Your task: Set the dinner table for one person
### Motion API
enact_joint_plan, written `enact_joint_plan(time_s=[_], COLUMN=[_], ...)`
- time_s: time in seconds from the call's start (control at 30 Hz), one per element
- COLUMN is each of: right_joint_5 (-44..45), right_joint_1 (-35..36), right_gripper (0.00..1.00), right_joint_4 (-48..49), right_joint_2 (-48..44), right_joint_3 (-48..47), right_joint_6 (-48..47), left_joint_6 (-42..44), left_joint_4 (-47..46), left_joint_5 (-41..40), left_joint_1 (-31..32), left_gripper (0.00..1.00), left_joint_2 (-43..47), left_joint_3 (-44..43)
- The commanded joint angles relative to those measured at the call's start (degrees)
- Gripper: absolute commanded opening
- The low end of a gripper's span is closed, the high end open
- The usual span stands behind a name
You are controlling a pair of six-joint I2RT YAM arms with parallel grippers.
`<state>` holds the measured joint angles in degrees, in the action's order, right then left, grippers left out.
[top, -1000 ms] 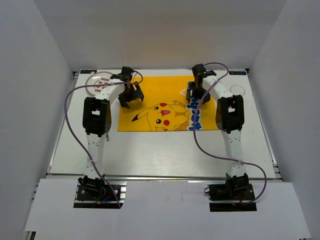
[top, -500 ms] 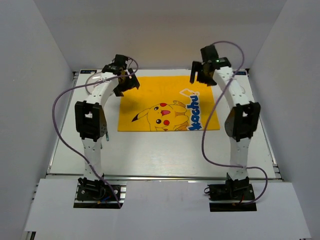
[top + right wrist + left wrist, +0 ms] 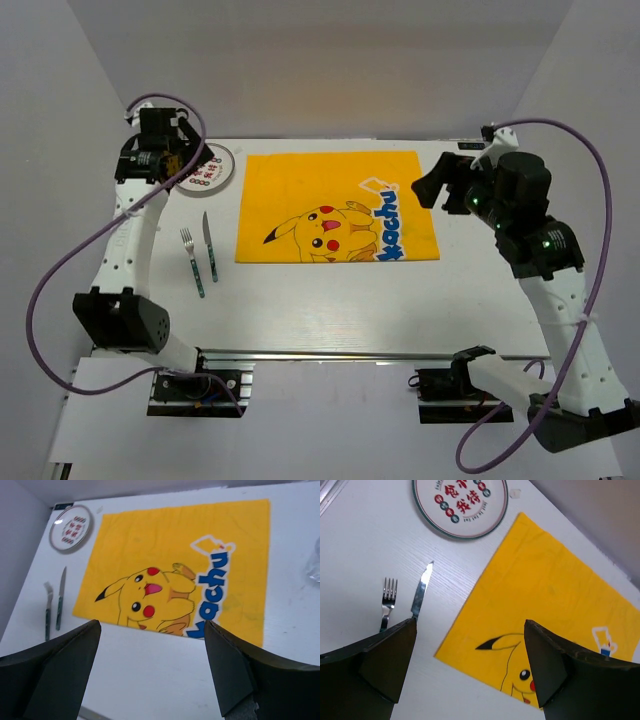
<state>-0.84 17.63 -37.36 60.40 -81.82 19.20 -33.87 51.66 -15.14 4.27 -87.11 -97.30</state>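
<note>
Dinner table (image 3: 330, 300) beneath both arms holds a flat yellow placemat (image 3: 300, 190), with plate (image 3: 205, 167), fork (image 3: 190, 255) and knife (image 3: 209, 245) left of it; left gripper (image 3: 470, 625) and right gripper (image 3: 152, 625) hang with jaws spread, empty, so placing the plate seems next.

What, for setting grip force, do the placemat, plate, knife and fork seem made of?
Placemat: matte yellow printed cloth, apparently, lying limp and flat. Plate: glossy white with dark rim, ceramic or melamine; unclear which. Knife and fork: shiny metal blade and tines; greenish handles, probably plastic.
</note>
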Motion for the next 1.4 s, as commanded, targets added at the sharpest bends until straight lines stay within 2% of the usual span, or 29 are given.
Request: enact_joint_plan(time_s=[0.0,0.07,0.27,0.37,0.6,0.7,0.93,1.13,1.2,1.27,1.3,1.37], right_joint_5=[-9.58,-13.03,-26.03,-31.04,-34.75,-35.46,-35.81,-34.84,-34.84,-34.75,-34.67,-34.49], right_joint_1=[-0.05,-0.14,-0.05,-0.05,-0.14,-0.14,-0.14,-0.22,-0.05,-0.14,-0.14,-0.05], right_gripper=[0.89,0.89,0.89,0.89,0.89,0.89,0.89,0.89,0.89,0.89,0.89,0.89], right_joint_4=[4.14,5.45,10.2,13.28,12.67,13.02,13.54,15.65,15.74,15.57,15.57,15.48], right_joint_2=[-2.11,-3.44,-8.8,-10.56,-12.94,-13.47,-13.55,-14.08,-13.47,-13.03,-12.85,-12.68], right_joint_3=[6.12,7.98,15.28,17.57,15.11,14.5,15.72,17.05,16.52,15.73,15.55,15.38], right_joint_6=[1.19,1.63,4.87,6.11,5.67,5.5,5.67,7.6,7.87,7.87,7.78,7.87], left_joint_6=[-2.86,-4.27,-9.37,-10.86,-11.75,-12.1,-12.53,-13.67,-14.64,-15.0,-15.17,-15.18], left_joint_4=[-3.84,-8.47,-14.46,-18.0,-23.0,-31.23,-36.89,-35.31,-36.1,-36.45,-36.54,-37.15], left_joint_5=[7.91,12.9,21.27,24.97,29.45,33.58,34.56,33.24,33.33,33.59,33.59,33.86], left_joint_1=[-5.32,-8.56,-17.88,-20.44,-25.18,-25.19,-25.19,-24.66,-24.66,-24.66,-24.66,-24.66], left_gripper=[0.98,0.98,0.98,0.98,0.97,0.95,0.92,0.79,0.67,0.5,0.32,0.25], left_joint_2=[-6.73,-8.42,-17.99,-22.3,-30.83,-33.91,-40.59,-47.79,-49.29,-50.26,-50.7,-50.97], left_joint_3=[1.94,2.37,0.26,-0.16,-0.09,2.01,-0.44,-5.97,-6.15,-6.24,-6.33,-6.41])
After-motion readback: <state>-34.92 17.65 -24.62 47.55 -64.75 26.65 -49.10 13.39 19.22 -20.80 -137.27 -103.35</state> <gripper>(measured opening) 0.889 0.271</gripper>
